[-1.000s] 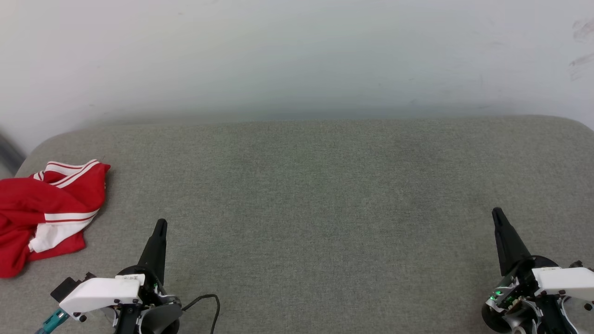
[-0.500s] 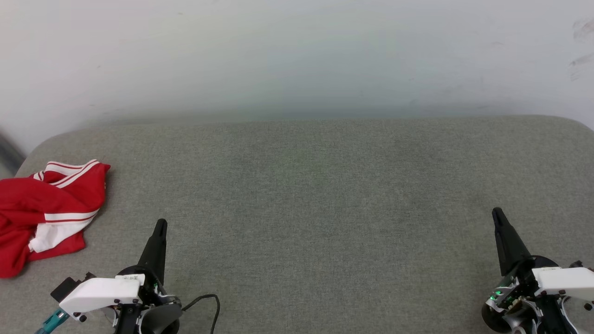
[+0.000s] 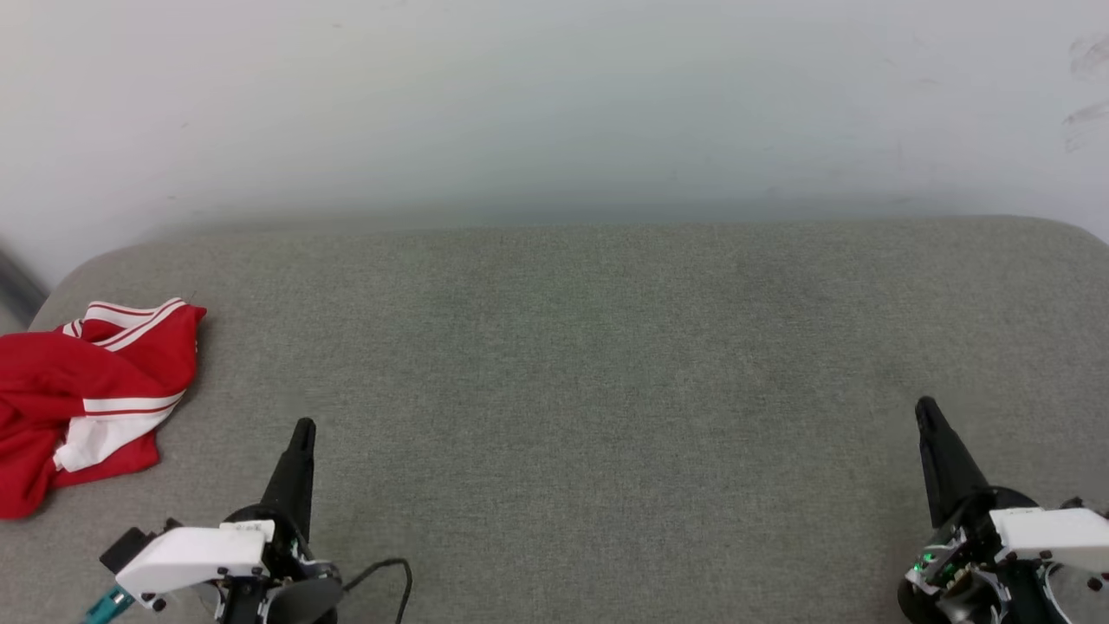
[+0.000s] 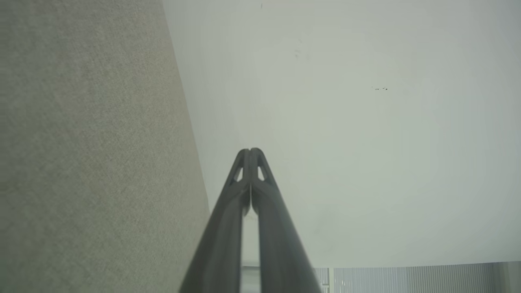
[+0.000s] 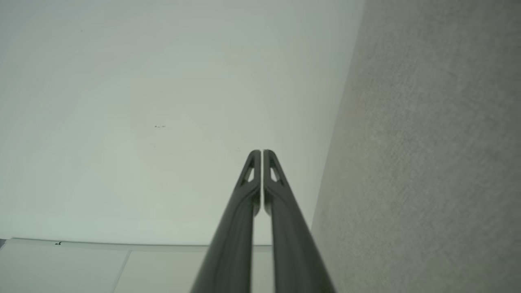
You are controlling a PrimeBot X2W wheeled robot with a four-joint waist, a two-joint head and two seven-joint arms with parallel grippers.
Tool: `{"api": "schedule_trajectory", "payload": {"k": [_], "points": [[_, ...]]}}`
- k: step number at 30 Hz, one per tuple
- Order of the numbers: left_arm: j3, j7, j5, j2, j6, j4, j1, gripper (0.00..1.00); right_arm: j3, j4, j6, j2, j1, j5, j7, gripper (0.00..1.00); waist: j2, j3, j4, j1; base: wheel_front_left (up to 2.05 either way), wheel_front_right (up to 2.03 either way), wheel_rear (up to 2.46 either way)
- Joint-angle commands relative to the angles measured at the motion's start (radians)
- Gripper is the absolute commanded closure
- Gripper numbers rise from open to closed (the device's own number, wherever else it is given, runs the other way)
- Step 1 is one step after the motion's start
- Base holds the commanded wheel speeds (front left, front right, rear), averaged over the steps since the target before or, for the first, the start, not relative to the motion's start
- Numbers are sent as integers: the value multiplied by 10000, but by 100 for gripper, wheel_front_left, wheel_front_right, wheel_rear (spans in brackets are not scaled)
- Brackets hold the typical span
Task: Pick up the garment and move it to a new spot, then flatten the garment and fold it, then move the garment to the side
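Nearest the robot, the left gripper (image 3: 302, 426) is pointing forward over the grey cushion (image 3: 589, 347), its two dark fingers pressed together and gripping nothing. The right gripper (image 3: 924, 406) is doing the same at the opposite side, likewise pinched closed and empty. A thin black cable (image 3: 381, 568) is curling beside the left wrist. A little farther out, to the left of the left gripper, the garment (image 3: 82, 399) is lying crumpled at the cushion's left end, its red cloth bunched with white striped trim showing; it is apart from both grippers and running off the picture's edge. Judging from this, the pick-up is not yet begun. The next move is calling for the left arm to swing outward to the heap, spread its fingers and close on a raised fold, since the right arm is sitting well apart from it. Beyond the cushion a pale wall (image 3: 554, 104) is rising. The head view is placing the garment relative to both arms. The wrist views are adding what that view leaves unclear: each pair of fingertips is meeting along a hairline seam, with cushion along one side and wall ahead.
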Motion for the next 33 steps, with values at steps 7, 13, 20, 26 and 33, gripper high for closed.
{"api": "schedule_trajectory", "payload": {"k": [7,13,20,26,33], "points": [[-86,-179,106,-33,10,195,339,0,49,181,-2,6,324,-123,-179,0,-1,5,-7,0,0,0,0],[-131,-482,385,-31,8,5,465,0,105,83,-2,7,396,-466,-483,0,-1,11,-22,0,0,0,0],[109,-808,1108,-28,5,-103,632,0,150,-72,-2,8,456,-1311,-810,0,-1,20,-44,0,0,0,0],[490,-1070,2120,-25,3,-340,678,0,69,-423,-2,9,491,-2927,-1075,0,-1,41,-63,0,0,0,0],[832,-1353,3234,-23,0,-787,663,0,-117,-1000,-2,8,470,-5006,-1354,0,-1,94,-76,0,0,0,0]]}}
